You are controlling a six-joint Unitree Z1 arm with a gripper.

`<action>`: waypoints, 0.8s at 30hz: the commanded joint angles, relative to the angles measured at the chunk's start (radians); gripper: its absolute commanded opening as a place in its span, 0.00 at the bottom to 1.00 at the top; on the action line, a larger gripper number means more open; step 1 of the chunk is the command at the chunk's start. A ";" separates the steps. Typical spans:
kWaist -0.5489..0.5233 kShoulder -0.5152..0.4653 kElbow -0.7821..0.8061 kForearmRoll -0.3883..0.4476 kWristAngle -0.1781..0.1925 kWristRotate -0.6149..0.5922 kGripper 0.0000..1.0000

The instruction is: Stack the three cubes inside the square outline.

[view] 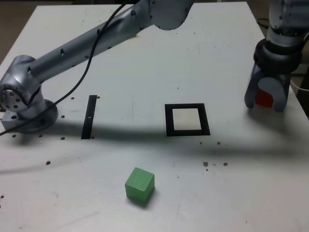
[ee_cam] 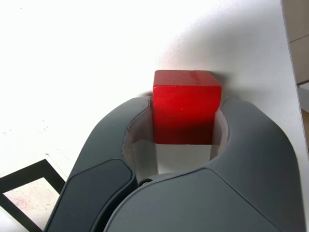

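The red cube point(ee_cam: 186, 106) is clamped between the two grey jaws of the gripper point(ee_cam: 186, 130), one jaw pressed against each side face, as seen in the wrist view. In the exterior view the same red cube point(view: 264, 98) shows as a small red patch inside the gripper point(view: 264, 99) at the right edge of the frame, at about mid height, down at the white table point(view: 145, 67); whether the cube rests on the surface or is raised just off it cannot be told.

The square outline point(view: 187, 120), a thick black frame with a pale centre, is found near the middle of the exterior view, well apart from the gripper toward the exterior view's left. Nothing lies inside it. A corner of the square outline point(ee_cam: 29, 171) is also caught in the wrist view.

The green cube point(view: 140, 185) sits alone in the lower centre of the exterior view, below and left of the outline, one corner turned toward the camera. A yellow cube is seen in neither view.

A thin black strip point(view: 89, 116) is laid on the table to the left of the outline. The arm point(view: 77, 53) is stretched from its base at the left edge across the upper part of the frame, with a black cable point(view: 87, 70) hanging along it.
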 commanded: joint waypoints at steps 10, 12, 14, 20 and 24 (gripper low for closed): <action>-0.019 -0.142 0.131 0.015 0.021 -0.012 0.24; -0.032 -0.201 0.199 0.015 0.029 -0.027 0.24; -0.048 -0.259 0.271 0.012 0.035 -0.049 0.24; -0.092 -0.413 0.512 -0.040 0.035 -0.125 0.25; -0.110 -0.496 0.669 -0.101 0.014 -0.176 0.25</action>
